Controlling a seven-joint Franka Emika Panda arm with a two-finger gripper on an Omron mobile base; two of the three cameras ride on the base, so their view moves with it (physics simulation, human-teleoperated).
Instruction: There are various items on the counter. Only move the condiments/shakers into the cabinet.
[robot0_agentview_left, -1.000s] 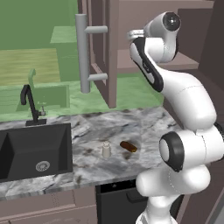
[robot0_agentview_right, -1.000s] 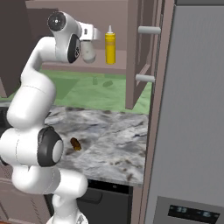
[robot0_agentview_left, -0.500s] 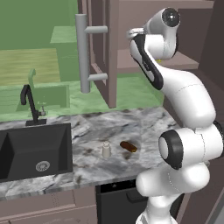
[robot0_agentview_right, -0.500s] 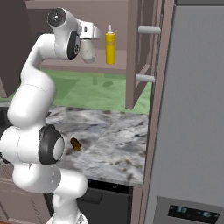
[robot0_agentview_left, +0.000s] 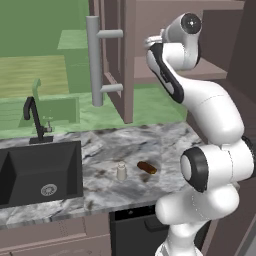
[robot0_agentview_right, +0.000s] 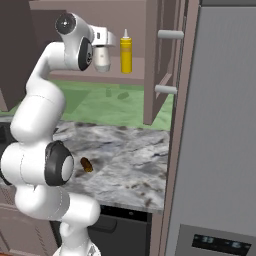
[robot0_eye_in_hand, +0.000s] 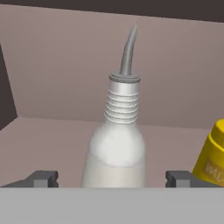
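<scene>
Inside the cabinet (robot0_agentview_right: 137, 77), the white narrow-necked bottle (robot0_eye_in_hand: 114, 153) stands upright on the shelf, with the yellow squeeze bottle (robot0_eye_in_hand: 212, 159) just to its right. My gripper (robot0_eye_in_hand: 111, 179) is open; its fingertips (robot0_eye_in_hand: 41, 178) stand apart on either side of the white bottle, with a gap at each. From the right base view the gripper (robot0_agentview_right: 104, 46) reaches into the cabinet at the white bottle (robot0_agentview_right: 103, 59), beside the yellow bottle (robot0_agentview_right: 126, 51). The small shaker (robot0_agentview_left: 121, 170) and the brown lump (robot0_agentview_left: 147, 167) sit on the counter (robot0_agentview_left: 150, 145).
The cabinet door hangs open with its long bar handle (robot0_agentview_left: 93, 60) left of the arm. A black sink (robot0_agentview_left: 35, 170) with a faucet (robot0_agentview_left: 34, 120) is set in the counter's left part. A tall grey fridge (robot0_agentview_right: 220, 125) stands at the right.
The jaws have opened off the white bottle, which now stands free on the shelf. The arm has barely moved.
</scene>
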